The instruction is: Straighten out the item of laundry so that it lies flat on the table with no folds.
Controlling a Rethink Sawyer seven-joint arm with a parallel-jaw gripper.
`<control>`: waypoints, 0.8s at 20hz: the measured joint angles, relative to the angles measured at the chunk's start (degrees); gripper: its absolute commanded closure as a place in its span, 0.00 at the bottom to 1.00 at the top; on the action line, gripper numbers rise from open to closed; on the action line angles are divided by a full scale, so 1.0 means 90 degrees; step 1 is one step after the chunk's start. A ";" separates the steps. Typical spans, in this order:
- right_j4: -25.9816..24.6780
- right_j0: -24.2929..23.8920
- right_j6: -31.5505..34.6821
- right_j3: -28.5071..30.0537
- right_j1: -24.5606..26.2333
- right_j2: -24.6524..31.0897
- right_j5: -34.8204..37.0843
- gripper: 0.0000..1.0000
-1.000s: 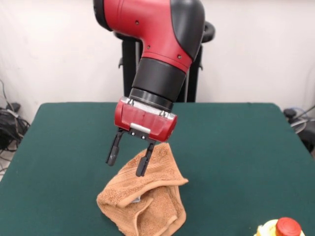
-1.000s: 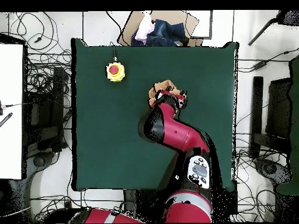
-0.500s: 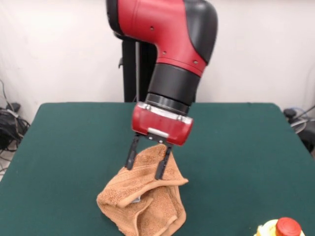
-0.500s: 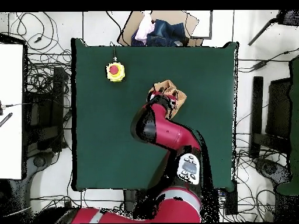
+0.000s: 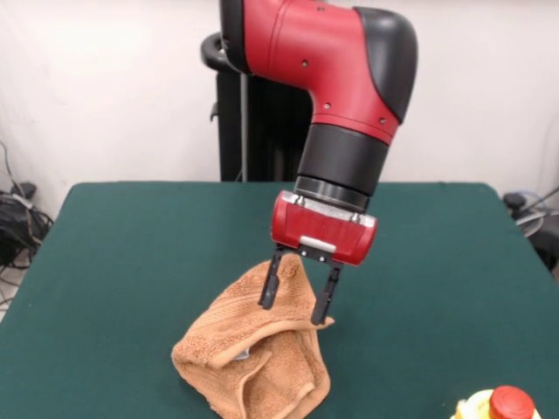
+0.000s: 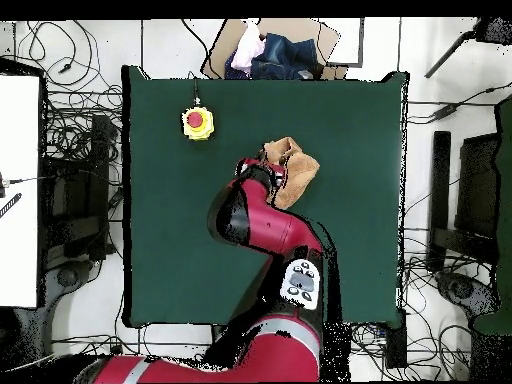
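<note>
We see the towel (image 5: 253, 353) bunched in a crumpled heap on the green worktop (image 5: 113, 262), toward the worktop's edge nearest the front cam and roughly mid-width; in the overhead view the towel (image 6: 297, 170) sits nearer the edge opposite the robot's base than the base-side edge. Gripper (image 5: 297, 301) hangs just above the heap's raised peak, fingers (image 5: 269, 286) spread apart w/ nothing between them, tips near the cloth's top fold, though we can't tell if they touch. Task looks barely begun, in our view: the cloth is doubled over w/ several thick folds and a rolled hem showing, no part lying flat. Left to do, we judge: grab an edge or corner, pull it out, spread the rest. A yellow-and-red button (image 6: 198, 122) sits nearer another corner, well apart from the towel.
</note>
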 measured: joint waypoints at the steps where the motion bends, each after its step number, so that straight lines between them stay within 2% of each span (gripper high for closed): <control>1: 0.0014 0.0015 0.0000 0.0004 0.0000 0.0000 0.0001 0.00; 16: 0.0038 0.0020 0.0000 0.0029 -0.0087 -0.0001 0.0001 0.00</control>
